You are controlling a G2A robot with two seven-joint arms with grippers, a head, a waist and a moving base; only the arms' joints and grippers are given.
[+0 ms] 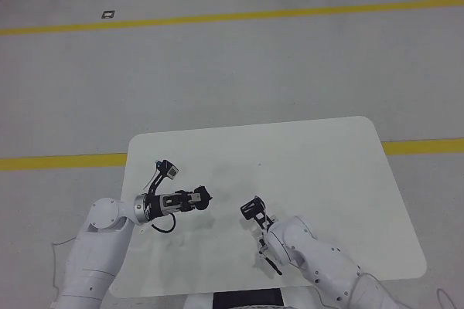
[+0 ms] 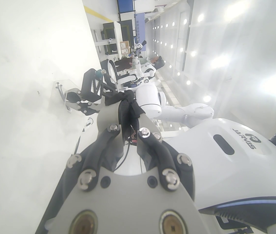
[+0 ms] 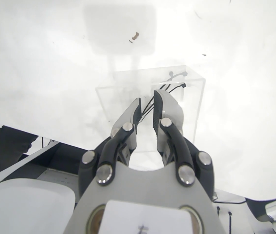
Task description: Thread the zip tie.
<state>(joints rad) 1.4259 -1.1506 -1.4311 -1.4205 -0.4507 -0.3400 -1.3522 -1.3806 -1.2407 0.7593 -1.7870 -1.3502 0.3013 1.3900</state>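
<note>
Several black zip ties (image 3: pixel 174 87) lie in a clear plastic box (image 3: pixel 196 79) on the white table (image 1: pixel 317 170). My right gripper (image 3: pixel 147 102) points down into that box, nearly shut, with thin zip tie strands running between its fingers. From the left wrist view the same gripper (image 2: pixel 70 98) hangs over the box (image 2: pixel 59 91). My left gripper (image 2: pixel 125 103) is held above the table to the left, shut on a black bundle (image 2: pixel 124 98) that looks like a strap or fabric. In the top view the left gripper (image 1: pixel 201 198) faces the right gripper (image 1: pixel 264 246).
The table's front edge runs close in front of the box. Its far and right parts are bare white surface. A small brown fleck (image 3: pixel 135 35) and a few dark specks mark the tabletop beyond the box.
</note>
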